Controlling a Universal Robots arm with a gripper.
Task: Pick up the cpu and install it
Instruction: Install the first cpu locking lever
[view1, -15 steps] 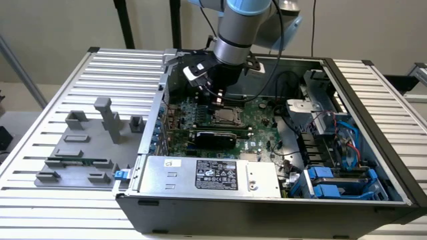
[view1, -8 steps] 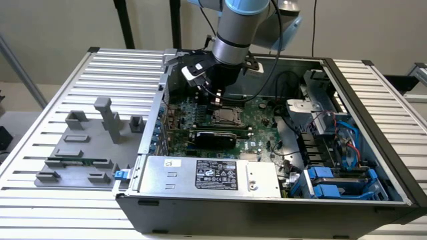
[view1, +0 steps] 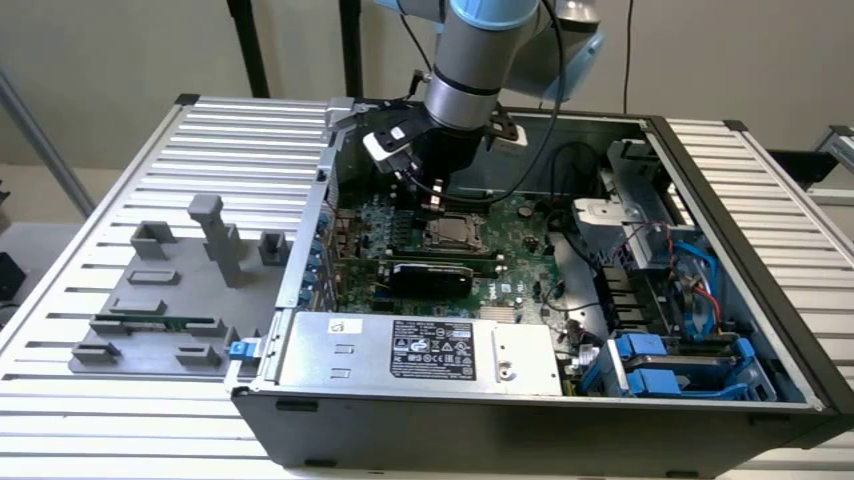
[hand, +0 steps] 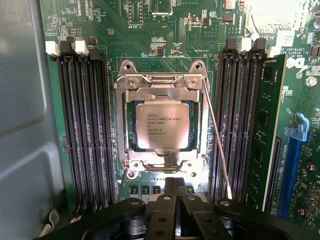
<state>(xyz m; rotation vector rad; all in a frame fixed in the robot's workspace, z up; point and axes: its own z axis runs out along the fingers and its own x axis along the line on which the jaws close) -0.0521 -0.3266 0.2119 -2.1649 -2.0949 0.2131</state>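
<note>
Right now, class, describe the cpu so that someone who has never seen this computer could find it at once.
Look inside the open grey computer case at the green motherboard. Between its two banks of long black memory slots sits a silver metal socket frame holding the cpu. Unlike the narrow slots, it is a flat square silver-grey chip with printed text.

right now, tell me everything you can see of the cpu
The cpu is a small flat square chip, silver-grey metal top with dark printed lettering and a pale rim. It lies flat in the metal socket frame on the green motherboard, between two banks of black memory slots. The frame borders it on every side; a thin wire lever slants beside it. The gripper is clear of it.
</note>
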